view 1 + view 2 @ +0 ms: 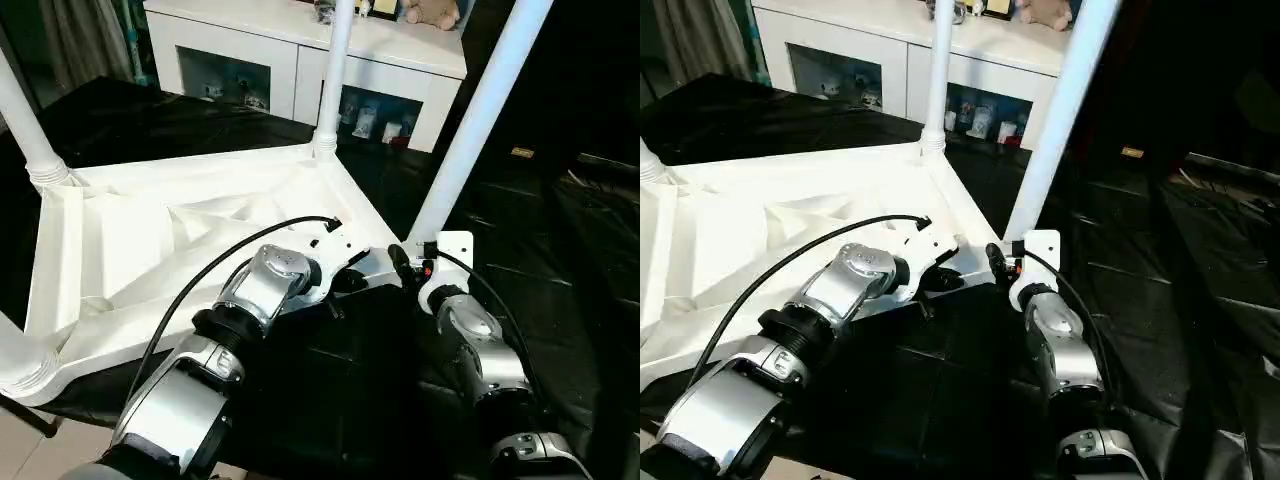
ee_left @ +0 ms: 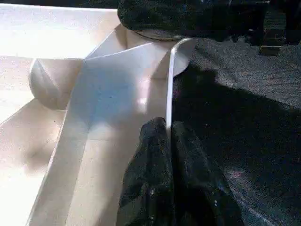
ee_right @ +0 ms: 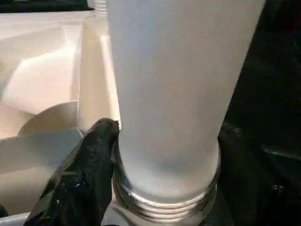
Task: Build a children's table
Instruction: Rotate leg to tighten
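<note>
The leg (image 3: 174, 94) is seen rising upright from its corner socket, directly against the right claw (image 3: 141, 155), whose fingers stand partly spread beside its base; the left claw (image 2: 169, 155) is pinched narrow on the tabletop (image 1: 150, 240) rim

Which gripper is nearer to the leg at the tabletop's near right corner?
Right. The right gripper is against that leg at its base; the left gripper pinches the tabletop rim beside it.

White square tabletop (image 1: 150, 250) is flipped upside down, ribbed underside with diagonal braces facing up. Legs are long white tapered tubes standing up out of the round corner sockets: one at the far corner (image 1: 333, 80), one at the left corner (image 1: 25, 120), and a slightly tilted one at the near right corner, threads showing at its base.
</note>
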Tool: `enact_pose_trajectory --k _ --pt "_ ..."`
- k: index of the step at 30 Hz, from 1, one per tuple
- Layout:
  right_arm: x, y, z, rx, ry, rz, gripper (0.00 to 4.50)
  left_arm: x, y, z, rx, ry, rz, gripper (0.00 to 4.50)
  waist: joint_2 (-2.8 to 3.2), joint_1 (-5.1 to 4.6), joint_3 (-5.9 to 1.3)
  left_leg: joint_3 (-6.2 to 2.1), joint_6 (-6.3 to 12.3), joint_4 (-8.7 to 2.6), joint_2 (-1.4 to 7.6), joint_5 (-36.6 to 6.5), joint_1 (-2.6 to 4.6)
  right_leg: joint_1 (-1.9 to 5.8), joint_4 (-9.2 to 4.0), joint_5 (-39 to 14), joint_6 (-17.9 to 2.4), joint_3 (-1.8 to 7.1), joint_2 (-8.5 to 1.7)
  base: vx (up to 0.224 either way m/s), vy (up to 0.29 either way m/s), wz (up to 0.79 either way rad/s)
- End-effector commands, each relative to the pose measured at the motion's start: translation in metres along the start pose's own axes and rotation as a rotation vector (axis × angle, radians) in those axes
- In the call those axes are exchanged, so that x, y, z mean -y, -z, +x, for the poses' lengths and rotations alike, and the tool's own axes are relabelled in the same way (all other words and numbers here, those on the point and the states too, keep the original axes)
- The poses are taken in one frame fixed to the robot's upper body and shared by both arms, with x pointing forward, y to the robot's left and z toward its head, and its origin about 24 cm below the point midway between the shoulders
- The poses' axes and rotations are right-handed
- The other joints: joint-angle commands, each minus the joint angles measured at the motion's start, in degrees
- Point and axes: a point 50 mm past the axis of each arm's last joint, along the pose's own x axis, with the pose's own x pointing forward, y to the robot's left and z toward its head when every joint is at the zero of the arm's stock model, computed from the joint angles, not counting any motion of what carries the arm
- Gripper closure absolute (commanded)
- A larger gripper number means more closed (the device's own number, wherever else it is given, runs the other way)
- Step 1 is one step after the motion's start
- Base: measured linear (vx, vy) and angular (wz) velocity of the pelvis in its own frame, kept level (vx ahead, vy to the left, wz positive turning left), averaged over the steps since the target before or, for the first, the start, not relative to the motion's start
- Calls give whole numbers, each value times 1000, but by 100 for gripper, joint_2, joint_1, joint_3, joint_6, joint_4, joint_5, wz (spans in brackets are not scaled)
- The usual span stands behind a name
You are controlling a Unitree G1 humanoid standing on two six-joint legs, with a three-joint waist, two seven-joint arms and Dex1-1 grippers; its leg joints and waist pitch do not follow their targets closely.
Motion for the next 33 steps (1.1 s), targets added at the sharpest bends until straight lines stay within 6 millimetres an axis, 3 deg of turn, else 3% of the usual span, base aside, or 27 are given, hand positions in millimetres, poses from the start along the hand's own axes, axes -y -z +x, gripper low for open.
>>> enact_pose_trajectory --k 1,3,6,12,17,23,26,33 --pt "-4 7 -5 -2 -80 13 109 -5 11 -3 9 -55 -45 450 4 -19 -265 -3 231 -430 115 -1134 -12 252 -423 -957 -936 187 -245 0 0 0" --pt "-4 5 -6 5 -100 -9 89 -5 12 -3 8 -45 -40 450 -10 -31 -259 -8 269 -435 111 -1089 -52 273 -425 -963 -930 184 -246 0 0 0" --pt "1 1 -9 -6 -187 -33 64 -4 14 -5 13 -4 -19 450 -13 -67 -261 -11 326 -425 112 -1024 -53 282 -426 -923 -984 178 -240 0 0 0" --pt "33 -20 -32 -6 -437 -176 56 2 22 -20 22 160 33 450 -50 -79 -251 0 587 -399 124 -822 -70 302 -426 -868 -1102 175 -260 0 0 0" --pt "42 -31 -43 -31 -570 -217 56 9 32 -31 -7 307 104 450 -33 -74 -234 3 531 -419 165 -1017 -39 262 -434 -1070 -1178 181 -251 0 0 0" --pt "39 -27 -56 -149 -775 -272 56 14 34 -42 -9 411 120 450 -48 -48 -237 18 544 -403 171 -902 -22 260 -392 -745 -1308 185 -251 0 0 0" --pt "37 -26 -58 -165 -812 -280 56 15 32 -44 0 432 120 450 -67 4 -238 21 517 -400 175 -862 -10 256 -390 -812 -1306 185 -265 0 0 0" --pt "33 -24 -55 -193 -836 -325 56 16 30 -46 -1 441 121 450 -71 11 -243 15 431 -397 165 -830 -18 263 -384 -857 -1248 184 -262 0 0 0"
